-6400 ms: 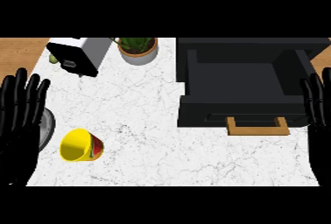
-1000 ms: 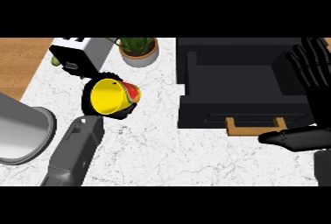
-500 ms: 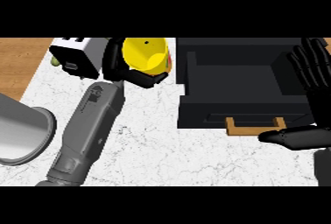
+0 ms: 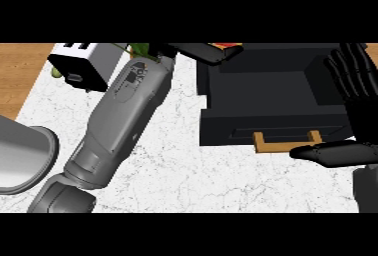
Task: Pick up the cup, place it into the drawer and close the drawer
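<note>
Left hand (image 4: 198,52) curled round the cup (image 4: 227,47); only a red-yellow sliver shows past the fingers, on the drawer side. Open drawer (image 4: 273,95) lies right of the hand and nearer the robot, its far-left corner just beside the cup. Right hand (image 4: 353,85) open, resting at the drawer's right wall. Judged next: carry rightward over the cavity, then lower

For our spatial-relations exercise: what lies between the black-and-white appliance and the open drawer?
In the head view, the left forearm crosses the counter between the appliance and the drawer.
</note>
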`<action>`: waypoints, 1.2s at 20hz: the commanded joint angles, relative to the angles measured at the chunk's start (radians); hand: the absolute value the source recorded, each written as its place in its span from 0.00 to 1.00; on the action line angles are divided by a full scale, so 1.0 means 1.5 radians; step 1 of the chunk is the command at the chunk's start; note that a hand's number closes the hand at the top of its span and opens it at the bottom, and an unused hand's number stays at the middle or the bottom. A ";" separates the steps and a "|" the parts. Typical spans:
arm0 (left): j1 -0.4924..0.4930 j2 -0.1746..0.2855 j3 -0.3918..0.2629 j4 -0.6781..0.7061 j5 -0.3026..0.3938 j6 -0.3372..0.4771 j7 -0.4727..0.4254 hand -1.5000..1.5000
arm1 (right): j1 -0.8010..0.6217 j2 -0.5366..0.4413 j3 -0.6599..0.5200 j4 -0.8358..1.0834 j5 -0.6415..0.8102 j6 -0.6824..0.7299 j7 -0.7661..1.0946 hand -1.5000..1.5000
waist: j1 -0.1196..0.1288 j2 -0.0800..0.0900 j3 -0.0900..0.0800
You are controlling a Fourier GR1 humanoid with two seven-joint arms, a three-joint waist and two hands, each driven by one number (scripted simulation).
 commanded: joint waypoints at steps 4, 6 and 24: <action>-0.088 -0.001 -0.086 0.161 0.052 0.082 0.025 1.00 | -0.005 0.010 0.018 -0.013 -0.008 0.013 -0.014 0.00 | -0.034 0.008 0.001; -0.121 -0.001 -0.097 0.197 0.061 0.092 0.044 1.00 | -0.033 -0.009 -0.003 0.012 -0.020 0.016 0.003 0.00 | -0.038 0.011 0.001; -0.059 -0.001 -0.219 0.243 0.165 0.023 0.021 0.00 | -0.081 0.009 0.055 0.031 -0.073 0.087 -0.007 0.00 | -0.120 0.032 0.000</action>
